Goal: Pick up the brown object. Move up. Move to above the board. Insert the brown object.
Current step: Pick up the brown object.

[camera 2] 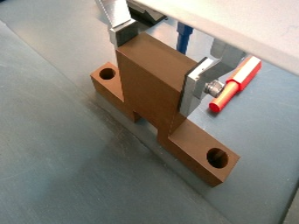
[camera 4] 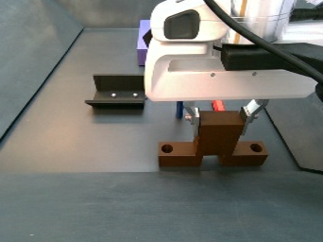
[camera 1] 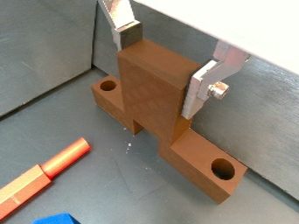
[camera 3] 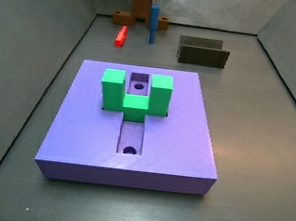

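Pick-up step: gripper (camera 2: 159, 63) jaws clenched on orange-brown stepped bar's (camera 2: 158, 109) raised middle, bar on bench. Next: straight lift.

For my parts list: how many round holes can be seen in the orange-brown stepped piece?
2: one hole near one end and one hole near the opposite end of the orange-brown stepped piece. The gripper straddles its raised middle, so its jaws may hide more.

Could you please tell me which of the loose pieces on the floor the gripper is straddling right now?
The orange-brown stepped bar with a hole near each end: the gripper has a finger on each side of its raised centre. The small red stick and the dark olive-grey U-shaped block lie apart.
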